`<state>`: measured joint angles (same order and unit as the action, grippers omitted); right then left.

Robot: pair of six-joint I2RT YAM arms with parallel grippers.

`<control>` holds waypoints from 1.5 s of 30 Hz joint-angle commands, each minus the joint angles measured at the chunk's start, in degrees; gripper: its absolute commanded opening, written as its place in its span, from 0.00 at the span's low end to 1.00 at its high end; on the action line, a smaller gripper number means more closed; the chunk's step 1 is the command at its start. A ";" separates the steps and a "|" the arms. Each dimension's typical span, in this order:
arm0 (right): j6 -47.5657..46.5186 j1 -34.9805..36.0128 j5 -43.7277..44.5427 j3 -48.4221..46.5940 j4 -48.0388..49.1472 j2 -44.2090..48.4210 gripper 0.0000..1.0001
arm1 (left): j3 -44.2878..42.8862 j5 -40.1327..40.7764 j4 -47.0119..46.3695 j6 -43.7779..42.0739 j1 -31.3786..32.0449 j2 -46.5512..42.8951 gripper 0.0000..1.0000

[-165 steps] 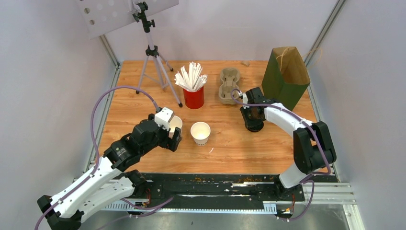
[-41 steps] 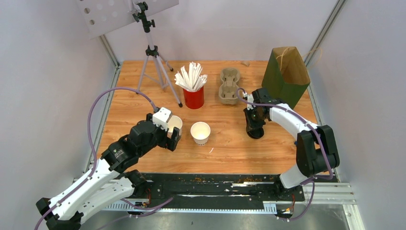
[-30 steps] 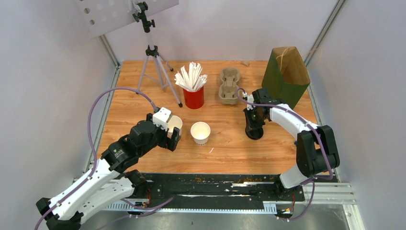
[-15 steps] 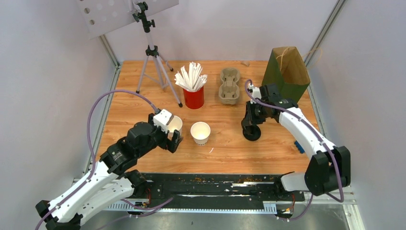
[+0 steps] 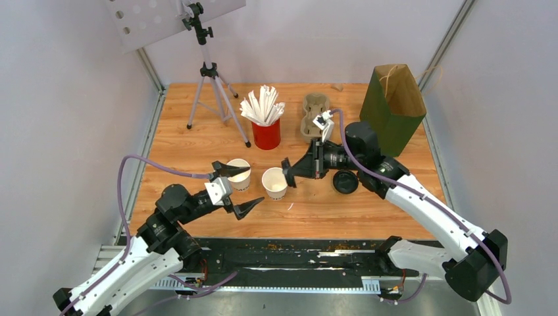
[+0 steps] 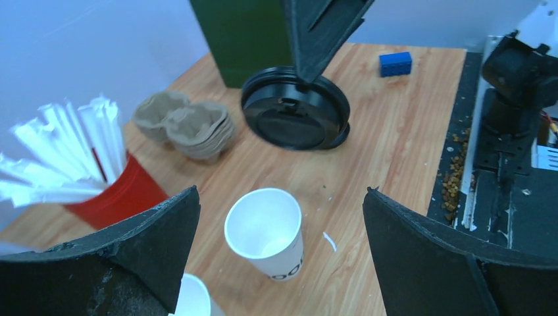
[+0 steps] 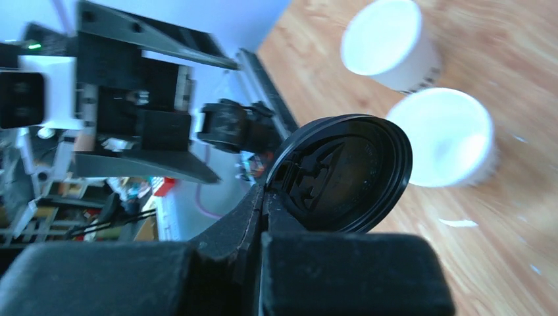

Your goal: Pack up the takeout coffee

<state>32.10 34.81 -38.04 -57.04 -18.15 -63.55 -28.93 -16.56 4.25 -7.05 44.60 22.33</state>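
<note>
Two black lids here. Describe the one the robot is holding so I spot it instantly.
From the green bag at the back, look left to the right gripper. The lid is pinched there on edge, in the air beside the closest open cup. The other lid lies flat on the table.

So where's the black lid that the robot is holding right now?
The black lid is pinched on edge in the right hand, mid-table in the overhead view, just right of the rightmost open white cup.
</note>
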 commanded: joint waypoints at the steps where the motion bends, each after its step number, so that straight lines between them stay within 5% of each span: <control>1: 10.30 5.64 -1.07 -0.15 16.82 0.70 0.00 | 1.39 -9.62 -11.98 -2.29 0.14 2.19 1.00; 10: 13.11 12.72 -0.67 -1.93 24.24 -1.97 0.00 | 1.78 -7.30 -17.46 -3.35 0.14 3.34 1.00; 25: 14.66 14.28 -0.74 -1.77 27.64 -3.67 0.00 | 2.15 -8.90 -18.06 -4.48 0.14 3.39 0.99; 39: 14.32 14.41 0.66 -0.63 26.61 -2.71 0.00 | 0.59 -10.40 -14.06 -6.43 0.14 3.34 0.75; 45: 12.93 14.41 2.38 -0.99 23.03 -2.21 0.20 | -0.61 -8.16 -11.47 -5.66 0.18 3.34 0.76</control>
<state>46.22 49.01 -37.98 -57.04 6.02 -67.18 -26.72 -26.11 -9.74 -12.19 44.60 25.91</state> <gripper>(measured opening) 0.130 0.816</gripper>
